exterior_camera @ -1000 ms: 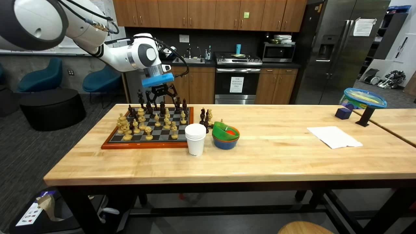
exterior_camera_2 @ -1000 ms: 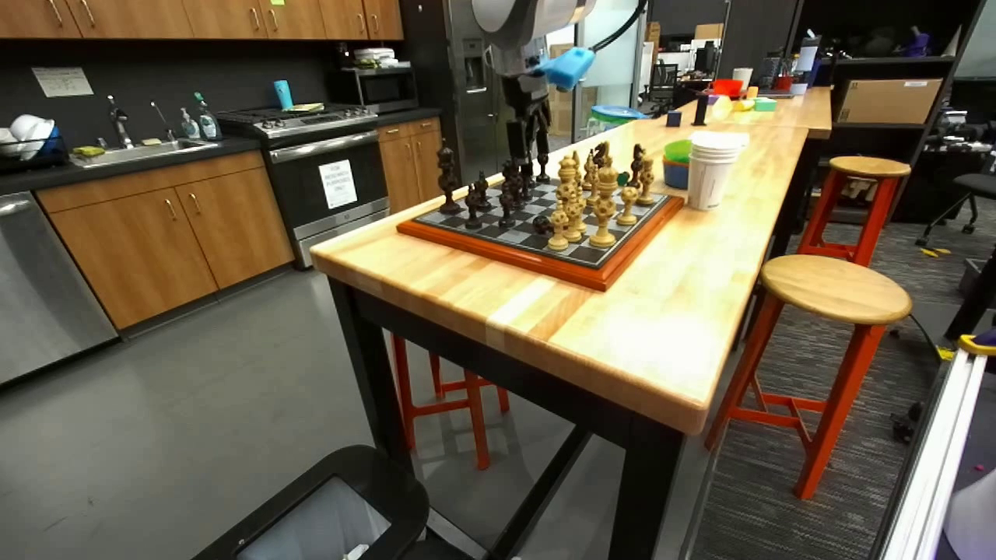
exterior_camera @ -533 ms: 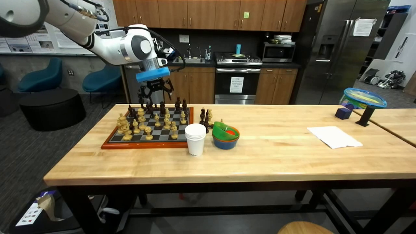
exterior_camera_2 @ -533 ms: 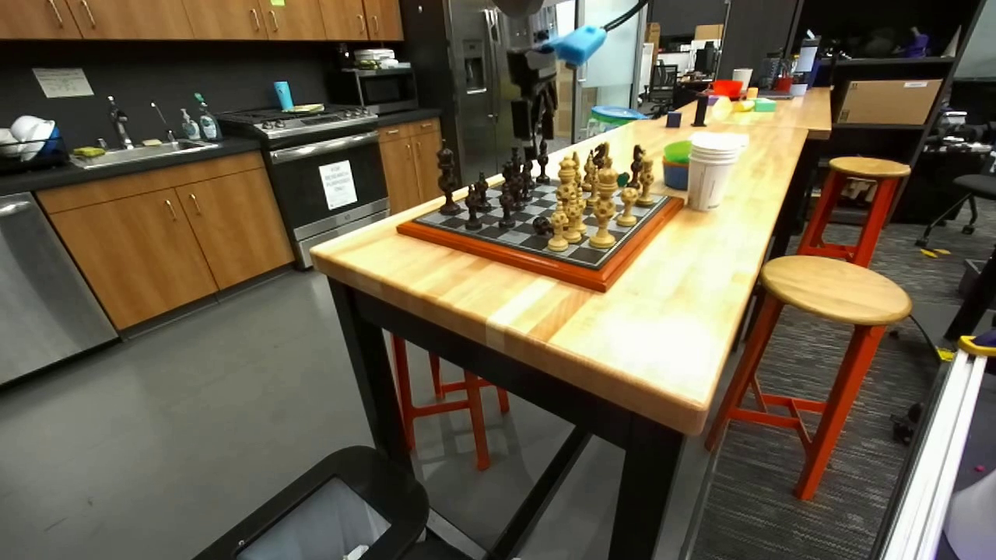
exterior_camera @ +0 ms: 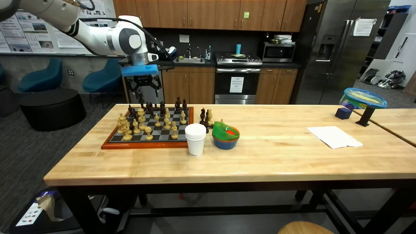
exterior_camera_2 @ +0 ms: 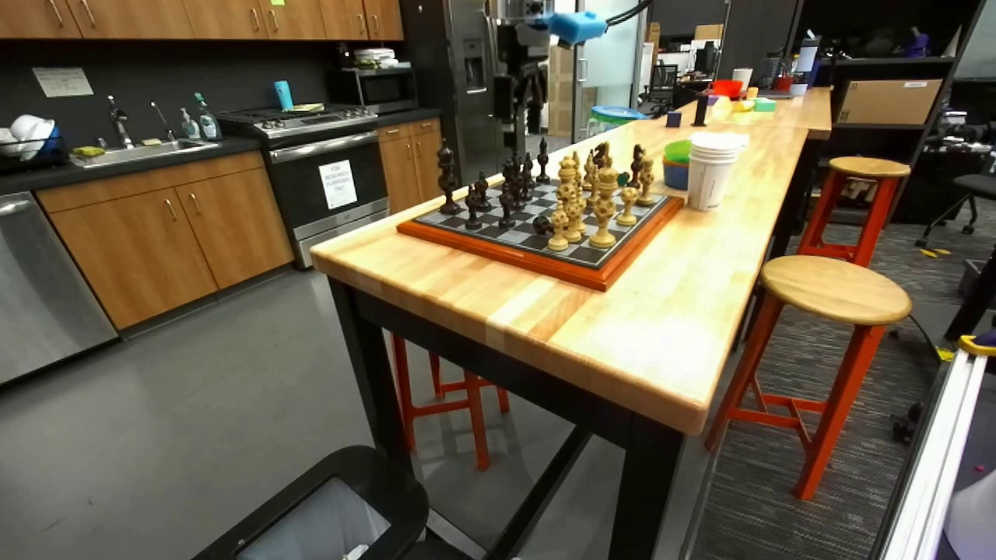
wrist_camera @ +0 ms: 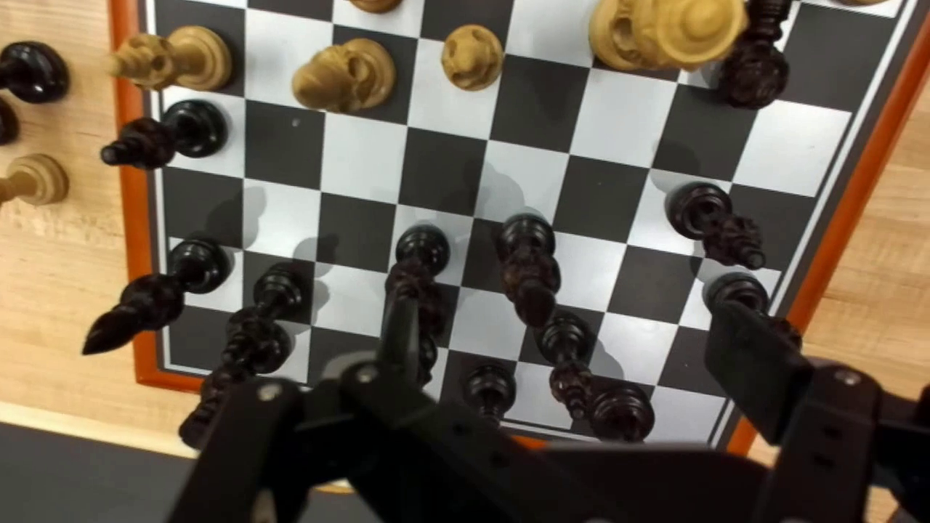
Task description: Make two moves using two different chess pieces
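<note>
The chessboard has a reddish rim (exterior_camera: 143,146), which also shows in an exterior view (exterior_camera_2: 506,255) and in the wrist view (wrist_camera: 127,218). Light wooden pieces (exterior_camera: 174,130) stand on the near half. Dark pieces (wrist_camera: 528,269) stand mostly on the far half. One dark piece (wrist_camera: 754,62) appears to lie on its side beside a tall light piece (wrist_camera: 694,33). My gripper (exterior_camera: 145,92) is open and empty above the board's far edge. In the wrist view, its fingers (wrist_camera: 563,319) are wide apart over several dark pieces and partly hide some.
Several pieces, light and dark (exterior_camera: 204,118), stand on the table beside the board. Stacked white cups (exterior_camera: 195,139) and nested bowls (exterior_camera: 225,143) are close to the board's side. A white sheet (exterior_camera: 334,136) lies farther along the table.
My gripper has moved up and, in an exterior view, to the left, rising from among the dark pieces to above the board. It stays open. The pieces have not visibly moved.
</note>
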Available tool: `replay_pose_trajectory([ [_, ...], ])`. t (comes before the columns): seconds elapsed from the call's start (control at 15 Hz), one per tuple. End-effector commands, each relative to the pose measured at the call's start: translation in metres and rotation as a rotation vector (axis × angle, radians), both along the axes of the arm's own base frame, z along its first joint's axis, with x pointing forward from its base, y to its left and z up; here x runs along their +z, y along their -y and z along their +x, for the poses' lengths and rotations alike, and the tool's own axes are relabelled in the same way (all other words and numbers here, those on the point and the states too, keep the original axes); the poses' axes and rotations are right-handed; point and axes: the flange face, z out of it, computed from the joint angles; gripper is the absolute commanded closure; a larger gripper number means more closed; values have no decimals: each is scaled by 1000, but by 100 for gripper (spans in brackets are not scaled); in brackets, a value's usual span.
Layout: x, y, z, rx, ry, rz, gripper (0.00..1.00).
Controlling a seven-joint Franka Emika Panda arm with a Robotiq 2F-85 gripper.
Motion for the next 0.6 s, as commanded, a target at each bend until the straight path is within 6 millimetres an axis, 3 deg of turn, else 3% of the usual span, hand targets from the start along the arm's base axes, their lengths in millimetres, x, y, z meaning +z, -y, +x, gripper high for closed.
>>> replay_pose_trajectory([
  [0.0, -4, -10, -11, -15, -17, 42, 0],
  [0.27, -17, -13, -12, -30, -38, 59, 0],
  [0.53, -22, 1, -17, -72, -35, 40, 0],
])
